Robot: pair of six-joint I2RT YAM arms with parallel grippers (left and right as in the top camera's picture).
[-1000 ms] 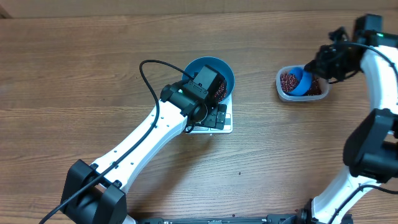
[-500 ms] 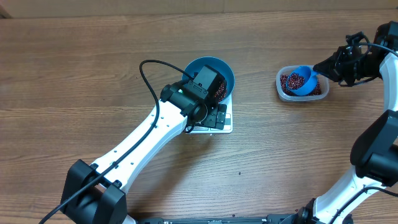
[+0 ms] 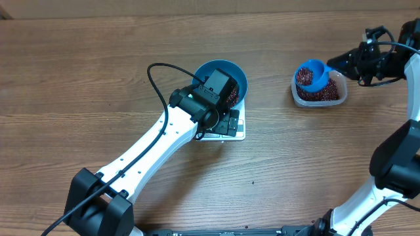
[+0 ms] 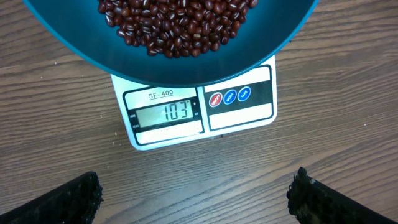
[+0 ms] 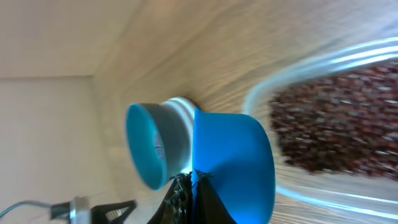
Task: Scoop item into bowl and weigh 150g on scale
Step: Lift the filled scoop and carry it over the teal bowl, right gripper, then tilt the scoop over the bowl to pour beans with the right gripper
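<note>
Bright, even light is falling on the table (image 3: 79, 78), casting soft shadows. Beans (image 5: 329, 118) in the right wrist view are blurring.

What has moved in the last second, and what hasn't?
The right pincer, shut on the blue scoop, drew it up out of the clear tub toward the rim nearest the bowl, now loaded with beans. The left pincer stayed open above the scale and its blue bowl.

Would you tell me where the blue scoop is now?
Overhead, the blue scoop is at far right, held by the right gripper over the left rim of the clear tub.
</note>
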